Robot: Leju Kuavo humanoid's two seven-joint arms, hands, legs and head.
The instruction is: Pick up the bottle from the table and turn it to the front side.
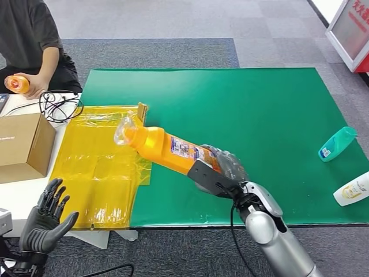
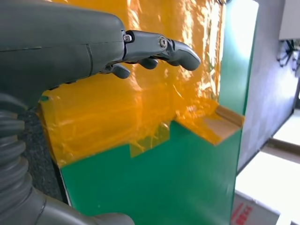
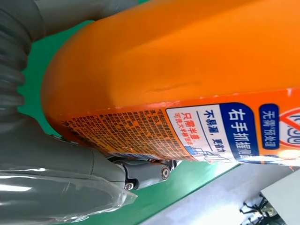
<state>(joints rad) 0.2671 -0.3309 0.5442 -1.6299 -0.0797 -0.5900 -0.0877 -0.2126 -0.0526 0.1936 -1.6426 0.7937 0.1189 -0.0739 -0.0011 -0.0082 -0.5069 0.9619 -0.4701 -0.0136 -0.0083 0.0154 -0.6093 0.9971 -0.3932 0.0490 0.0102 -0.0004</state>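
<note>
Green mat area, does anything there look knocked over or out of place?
Two bottles stand upright near the green mat's far right edge: a teal bottle and a white bottle. The orange bottle is off the table, held tilted by the right hand.

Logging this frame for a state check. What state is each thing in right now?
Orange bottle: lifted off the table, tilted, cap end toward the yellow sheet.
Right robot hand: grips the orange bottle's base.
Left robot hand: empty, fingers apart.
Green bottle: standing on the green mat.
White bottle: standing at the mat's edge.
Cardboard box: closed.
</note>
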